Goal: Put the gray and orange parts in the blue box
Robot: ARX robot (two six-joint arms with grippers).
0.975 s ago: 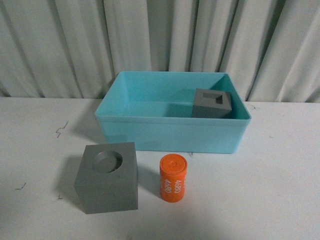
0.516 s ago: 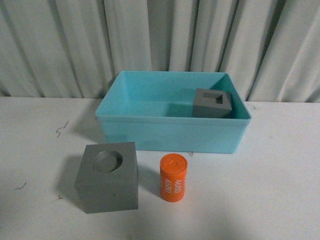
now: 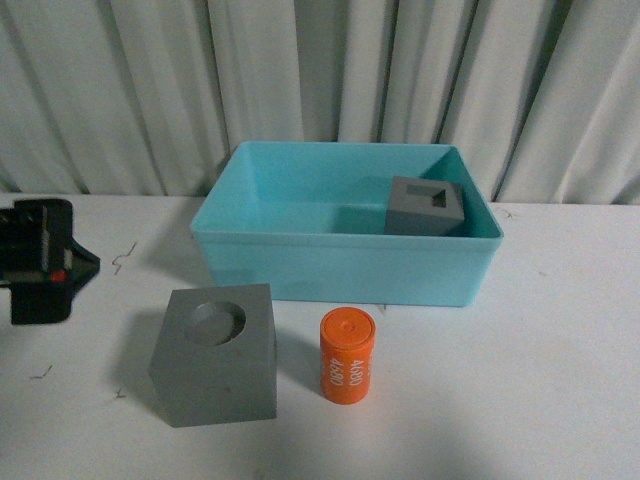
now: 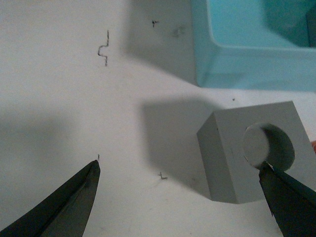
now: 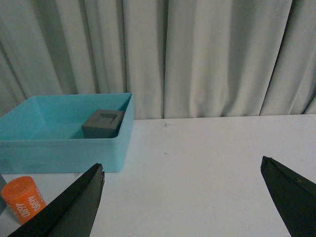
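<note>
Gray cube with the round recess (image 3: 215,352) sits on the white table (image 3: 540,360) in the lower left of the front frame, outside the blue box (image 3: 340,268), with its recess facing up. Just beside it, in the lower middle of the frame, the orange cylinder (image 3: 347,355) stands upright. A narrow gap separates it from the cube, and its white digits, 4680, run down its side. It too is outside the box.

The gray cube with the rectangular recess (image 3: 427,206) already lies inside the box, in the upper right part of its interior near the right-hand wall. The box fills the middle of the frame behind the two loose parts, with its long front wall toward the camera.

The left gripper (image 4: 178,169) shows in the front view as a black body with a small red spot at the left edge, at mid-height, to the left of the round-recess cube and apart from it. Its wrist view shows the two dark fingers (image 4: 74,197) spread wide and released, with only table and the near corner of that cube between them.

The right gripper (image 5: 182,165) does not show in the front view. Its wrist view shows both fingers spread wide with nothing grasped, facing across the table toward the box.

Small pen marks (image 3: 122,258) dot the table at the left. A pale pleated curtain (image 3: 320,70) spans the top of the frame.
</note>
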